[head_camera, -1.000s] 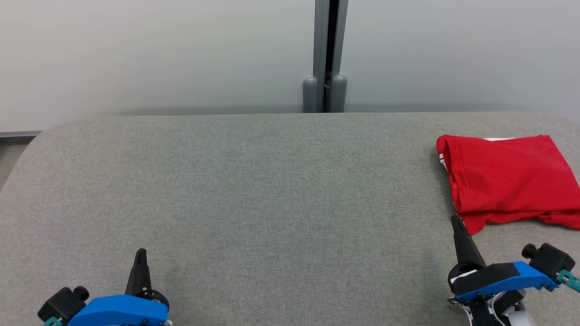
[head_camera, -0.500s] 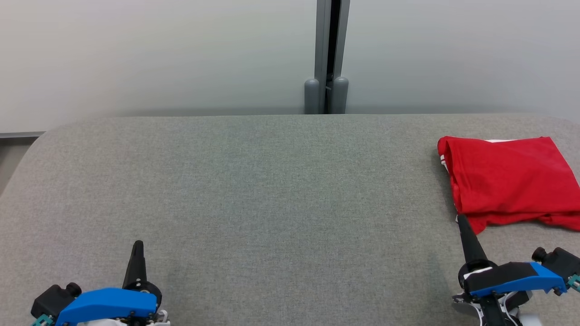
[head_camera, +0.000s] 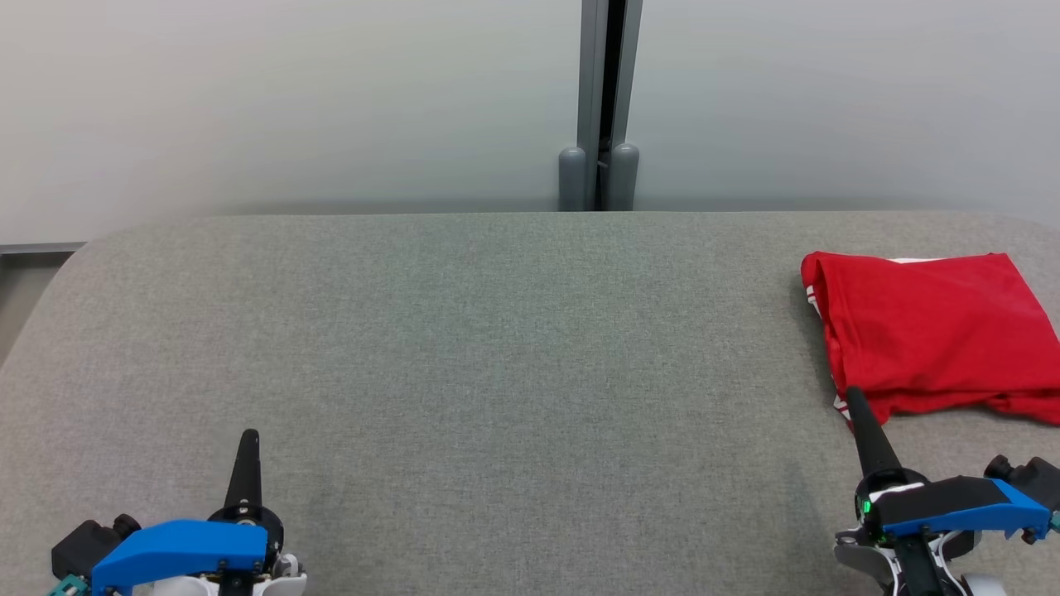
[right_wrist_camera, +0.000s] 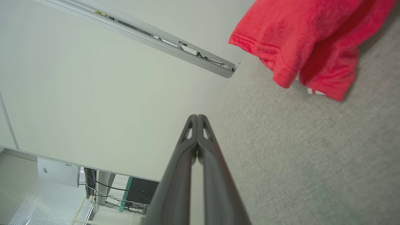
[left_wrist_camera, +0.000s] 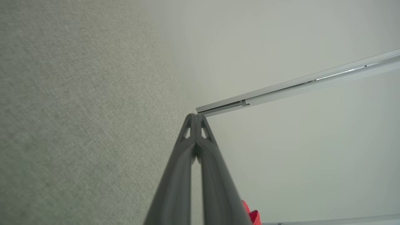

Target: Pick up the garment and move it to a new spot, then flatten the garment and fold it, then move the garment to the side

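A: Anything gripped?
B: Nothing; left pincer point(head_camera: 248, 434) and right pincer point(head_camera: 851, 396) are both pressed closed over the worktop point(head_camera: 497, 331); the right tip is just short of the red garment point(head_camera: 927, 331), folded at far right.
A: Handling?
B: Soft, light and floppy, I judge; pinch the near hem; its right edge is cut off.

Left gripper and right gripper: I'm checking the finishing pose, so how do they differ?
The left gripper sits over bare grey surface, far from the red garment; the right gripper sits beside its near corner. The left gripper points straight ahead; the right gripper leans leftward. Both are shut and empty.
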Motion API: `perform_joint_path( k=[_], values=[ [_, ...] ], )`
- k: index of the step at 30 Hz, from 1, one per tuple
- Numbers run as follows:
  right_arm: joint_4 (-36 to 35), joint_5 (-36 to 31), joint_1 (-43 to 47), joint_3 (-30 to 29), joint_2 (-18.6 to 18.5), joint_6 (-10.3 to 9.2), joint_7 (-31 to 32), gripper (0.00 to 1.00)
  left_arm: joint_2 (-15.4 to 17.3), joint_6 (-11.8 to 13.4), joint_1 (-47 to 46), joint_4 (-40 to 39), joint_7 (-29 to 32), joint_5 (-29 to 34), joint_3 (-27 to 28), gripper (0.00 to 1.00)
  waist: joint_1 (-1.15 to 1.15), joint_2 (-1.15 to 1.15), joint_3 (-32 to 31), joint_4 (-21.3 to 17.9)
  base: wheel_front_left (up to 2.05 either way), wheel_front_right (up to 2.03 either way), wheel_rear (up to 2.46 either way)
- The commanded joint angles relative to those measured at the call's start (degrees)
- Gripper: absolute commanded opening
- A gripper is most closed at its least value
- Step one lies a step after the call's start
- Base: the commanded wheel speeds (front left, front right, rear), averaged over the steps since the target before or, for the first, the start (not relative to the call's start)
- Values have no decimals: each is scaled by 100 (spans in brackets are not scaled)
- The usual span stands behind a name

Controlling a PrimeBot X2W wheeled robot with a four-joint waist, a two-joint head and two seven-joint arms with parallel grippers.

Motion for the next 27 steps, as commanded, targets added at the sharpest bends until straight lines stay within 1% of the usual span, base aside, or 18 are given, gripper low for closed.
perform_joint_path(
  k=[1, 27],
  values=[
    [-85, 114, 41, -27, -23, 2, 25, 0, 15, -29, -157, -72, 26, -80, 63, 0, -1, 0, -1, 1, 0, 0, 0],
    [-297, 1379, 117, -202, -28, 2, 361, 0, -53, -165, -270, -168, 370, -1152, 295, 0, -1, 0, -54, 41, 0, 0, 0]
  ],
)
